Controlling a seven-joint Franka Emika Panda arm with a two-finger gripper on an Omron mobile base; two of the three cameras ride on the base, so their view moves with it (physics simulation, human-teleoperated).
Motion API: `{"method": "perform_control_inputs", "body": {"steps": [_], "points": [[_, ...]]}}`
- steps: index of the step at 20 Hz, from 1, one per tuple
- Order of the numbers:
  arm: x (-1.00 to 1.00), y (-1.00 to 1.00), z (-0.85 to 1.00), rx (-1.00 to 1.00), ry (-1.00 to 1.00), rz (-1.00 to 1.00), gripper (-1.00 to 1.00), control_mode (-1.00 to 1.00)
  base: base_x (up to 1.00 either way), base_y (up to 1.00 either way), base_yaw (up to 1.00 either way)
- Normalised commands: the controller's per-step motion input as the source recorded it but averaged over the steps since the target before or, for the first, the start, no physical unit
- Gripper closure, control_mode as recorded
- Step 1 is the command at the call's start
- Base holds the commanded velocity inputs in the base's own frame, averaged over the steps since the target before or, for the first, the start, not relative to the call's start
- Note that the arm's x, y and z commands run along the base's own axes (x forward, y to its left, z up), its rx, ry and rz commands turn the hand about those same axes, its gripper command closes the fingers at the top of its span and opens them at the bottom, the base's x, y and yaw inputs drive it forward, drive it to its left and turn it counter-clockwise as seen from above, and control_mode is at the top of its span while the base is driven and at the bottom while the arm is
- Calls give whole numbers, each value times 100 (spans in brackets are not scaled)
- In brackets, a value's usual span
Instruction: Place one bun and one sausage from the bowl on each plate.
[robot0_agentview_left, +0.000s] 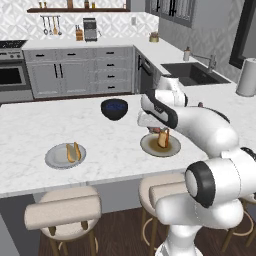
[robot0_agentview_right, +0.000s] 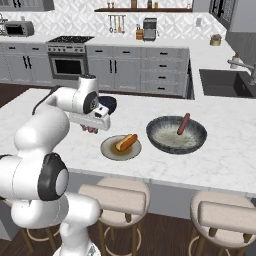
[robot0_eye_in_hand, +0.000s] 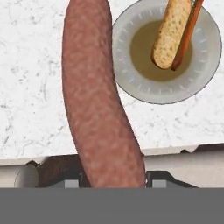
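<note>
My gripper (robot0_eye_in_hand: 114, 177) is shut on a thick reddish-brown sausage (robot0_eye_in_hand: 96, 100) and holds it over the white marble counter. The hand (robot0_agentview_right: 92, 129) hovers just left of the grey-rimmed plate with a tan centre (robot0_agentview_right: 107, 150), near the counter's front edge. On that plate (robot0_eye_in_hand: 131, 72) lies a bun (robot0_eye_in_hand: 170, 35) with a thin orange-red strip along one side. The wide grey bowl (robot0_agentview_right: 159, 141) to the right holds one sausage (robot0_agentview_right: 183, 123). Far to the left, the light grey plate (robot0_agentview_left: 54, 161) carries a bun (robot0_agentview_left: 70, 153) with an orange-brown piece beside it.
A dark navy bowl (robot0_agentview_left: 114, 108) stands behind the hand, further back on the counter. Padded stools (robot0_agentview_right: 117, 197) line the front edge below. A sink (robot0_agentview_left: 192, 72) and a paper towel roll (robot0_agentview_left: 246, 76) are at the back right.
</note>
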Motion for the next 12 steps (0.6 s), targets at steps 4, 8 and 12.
{"method": "perform_control_inputs", "body": {"steps": [4, 8, 12], "points": [[-17, 100, 2, 9, 2, 24, 100, -100, 0, 0, 0], [-6, 100, 1, 2, 5, 24, 100, -100, 0, 0, 0], [-11, 100, 0, 1, 0, 23, 100, -100, 0, 0, 0]]}}
